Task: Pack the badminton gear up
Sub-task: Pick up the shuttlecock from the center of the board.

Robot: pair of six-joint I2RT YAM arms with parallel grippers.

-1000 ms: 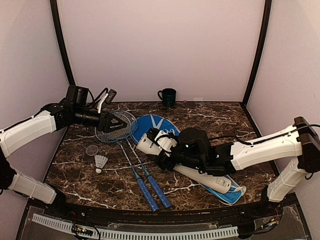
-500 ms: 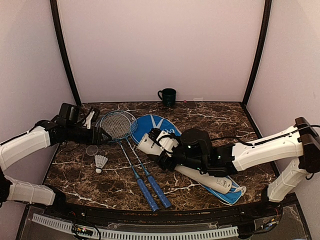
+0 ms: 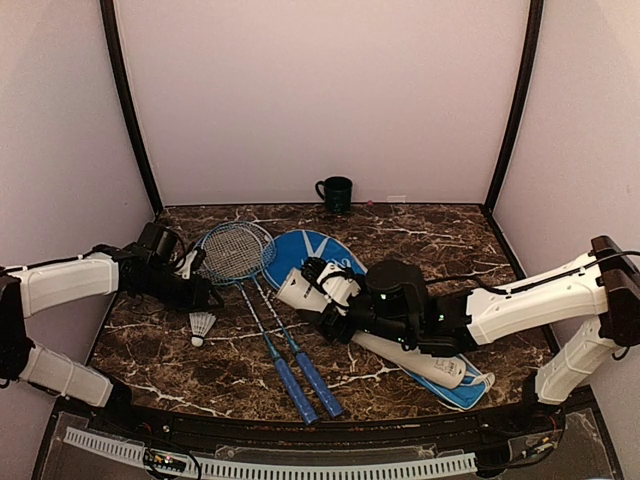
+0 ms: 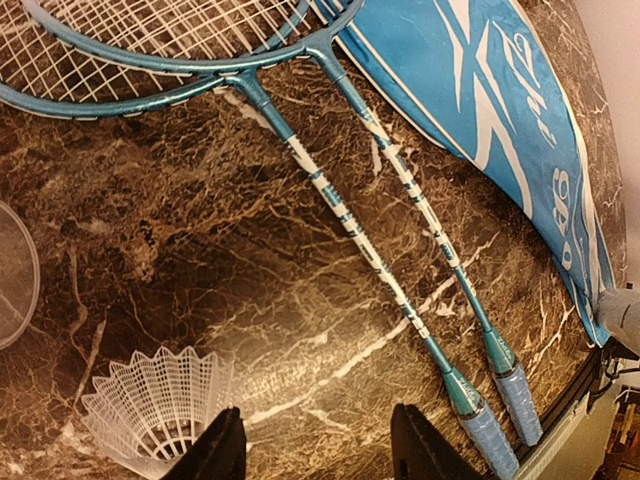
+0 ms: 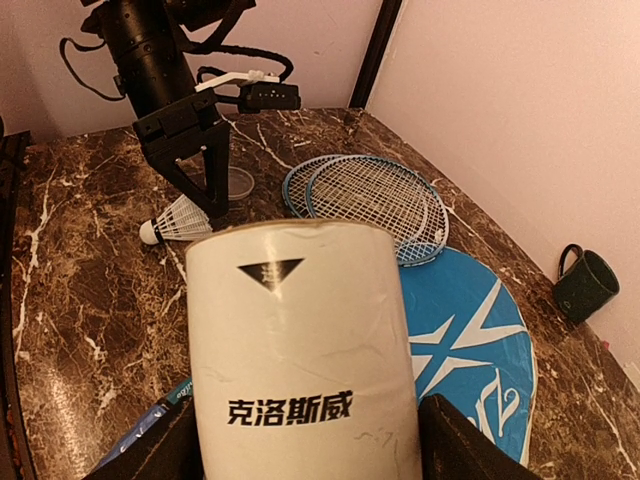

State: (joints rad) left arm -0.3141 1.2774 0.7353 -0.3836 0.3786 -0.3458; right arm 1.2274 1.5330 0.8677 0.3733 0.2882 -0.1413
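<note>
A: Honestly, looks sketchy on the left side of the desk (image 3: 420,240). Got the left hand (image 4: 322,448) half open with nothing in it, hanging low by the shuttlecock (image 4: 150,405), lying just beside one finger (image 4: 225,450) rather than between the two. Closing from there probably pinches air, or clips the feathers and flicks the thing away.

B: Yep, and could crush those feathers too if squeezed across the skirt instead of the cork. Worth noting the clear lid (image 4: 12,270) right next to it, easy to bump.

A: Right side though? Seeing the right hand (image 5: 312,450) clenched around the white tube (image 5: 300,330), one end apparently lifted toward the left, other end down on the blue cover (image 3: 305,248) at the near right.

B: Decent grip, but long and smooth, so might swivel or slip under a push at the mouth. Could also swing into the two rackets (image 3: 318,385) lying just left of it and shove them toward the near edge.

A: Mug (image 3: 335,192) at the far wall well clear of all that, at least. Can't tell from here about any other shuttlecocks already inside the tube.
</note>
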